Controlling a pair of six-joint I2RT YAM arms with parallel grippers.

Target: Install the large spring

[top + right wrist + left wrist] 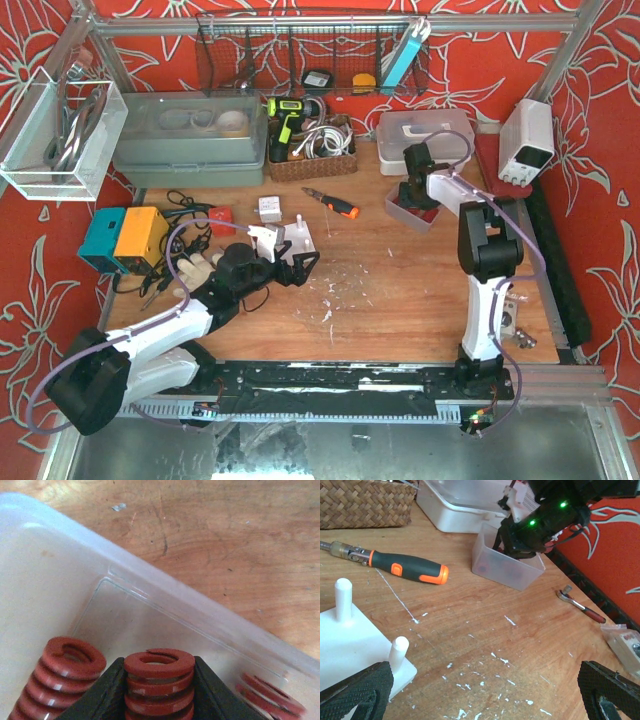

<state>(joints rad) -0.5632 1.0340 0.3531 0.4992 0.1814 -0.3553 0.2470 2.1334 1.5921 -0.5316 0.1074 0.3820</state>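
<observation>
Large spring (pixel 159 677): red, upright inside translucent bin (pixel 150 597), toward far right corner of surface (pixel 400 300). Gripped at both sides by right jaws, black pads (pixel 107 695) pressed against coils, top coil standing clear above them. Second red spring (pixel 70 672) just beside it on one side, also upright and slightly tilted. Third red spring (pixel 272 697) on the other side, apart from the pads, too blurred to tell whether lying or leaning.

Left jaws: spread wide with nothing between them, high over left half of surface, one textured pad (pixel 355 692) above near corner of white peg block (pixel 350 645). Block flat on surface, two white pegs upright on it.

Orange-and-black screwdriver (pixel 410 570): flat on surface toward far edge, between block and bin, touching neither. Small ratchet (pixel 580 607): flat near right edge, just beside bin. Wicker basket (pixel 365 502): at far edge, behind screwdriver.
</observation>
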